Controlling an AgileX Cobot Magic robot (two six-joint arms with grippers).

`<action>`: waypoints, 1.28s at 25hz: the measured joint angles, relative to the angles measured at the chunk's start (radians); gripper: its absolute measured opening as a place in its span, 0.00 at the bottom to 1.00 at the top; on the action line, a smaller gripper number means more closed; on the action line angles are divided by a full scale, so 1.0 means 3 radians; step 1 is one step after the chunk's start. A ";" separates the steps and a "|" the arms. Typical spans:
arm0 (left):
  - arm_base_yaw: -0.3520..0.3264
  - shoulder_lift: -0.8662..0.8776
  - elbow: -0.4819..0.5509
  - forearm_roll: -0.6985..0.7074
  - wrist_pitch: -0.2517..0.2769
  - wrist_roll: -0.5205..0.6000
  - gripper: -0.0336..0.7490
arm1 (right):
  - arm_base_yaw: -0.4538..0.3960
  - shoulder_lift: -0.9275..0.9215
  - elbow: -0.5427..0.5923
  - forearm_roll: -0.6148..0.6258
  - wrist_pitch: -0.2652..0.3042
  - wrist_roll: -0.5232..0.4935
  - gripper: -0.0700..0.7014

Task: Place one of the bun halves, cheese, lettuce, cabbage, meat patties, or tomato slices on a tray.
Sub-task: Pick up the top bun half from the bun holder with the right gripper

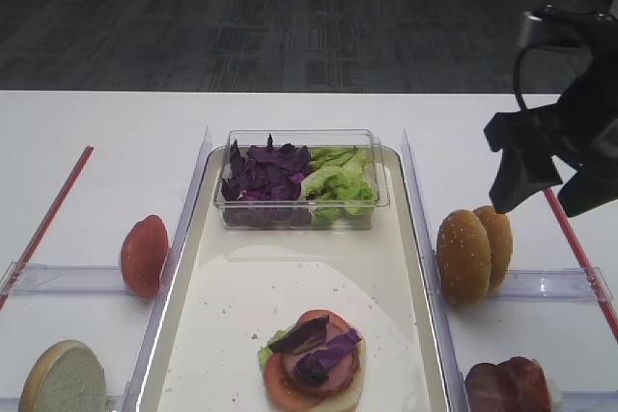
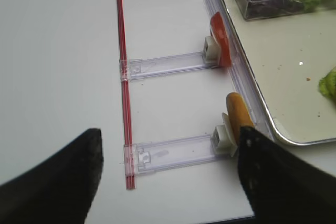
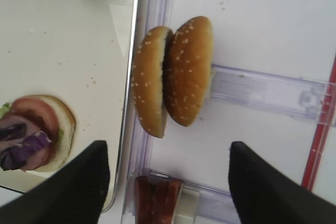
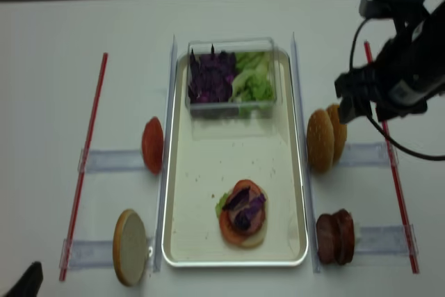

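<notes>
Two sesame bun halves (image 1: 473, 253) stand on edge in a clear holder just right of the cream tray (image 1: 290, 315). My right gripper (image 1: 538, 202) hangs above and a little right of them, open, with nothing between its fingers; in the right wrist view the bun halves (image 3: 173, 74) lie ahead of the right gripper (image 3: 170, 182). Meat patties (image 1: 507, 385) stand in the nearer right holder. On the tray, a stacked pale bun base (image 1: 314, 362) carries lettuce, tomato and cabbage. Cabbage (image 1: 266, 176) and lettuce (image 1: 338, 180) fill a clear box. My left gripper (image 2: 165, 177) is open over the left table.
A tomato slice (image 1: 145, 256) and a pale bun half (image 1: 64, 378) stand in clear holders (image 2: 168, 64) left of the tray. Red strips (image 1: 53, 214) run along both outer sides of the table. The clear box (image 1: 301, 202) sits at the tray's far end.
</notes>
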State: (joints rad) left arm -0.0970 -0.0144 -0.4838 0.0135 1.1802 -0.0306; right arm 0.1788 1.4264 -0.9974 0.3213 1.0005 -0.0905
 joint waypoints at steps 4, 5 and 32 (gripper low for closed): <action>0.0000 0.0000 0.0000 0.0000 0.0000 0.0000 0.67 | 0.0166 0.0117 0.0000 0.0098 -0.0095 0.0000 0.75; 0.0000 0.0000 0.0000 0.0000 0.0000 0.0000 0.67 | 0.0203 0.0150 0.0000 0.0113 -0.0117 0.0000 0.75; 0.0005 0.0000 0.0000 0.0000 0.0000 0.0000 0.67 | 0.0330 0.0742 -0.0012 0.0247 -0.0512 -0.0093 0.65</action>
State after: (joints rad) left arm -0.0954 -0.0144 -0.4838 0.0135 1.1802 -0.0306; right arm 0.2779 1.6489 -1.0010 0.3955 0.8469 -0.1186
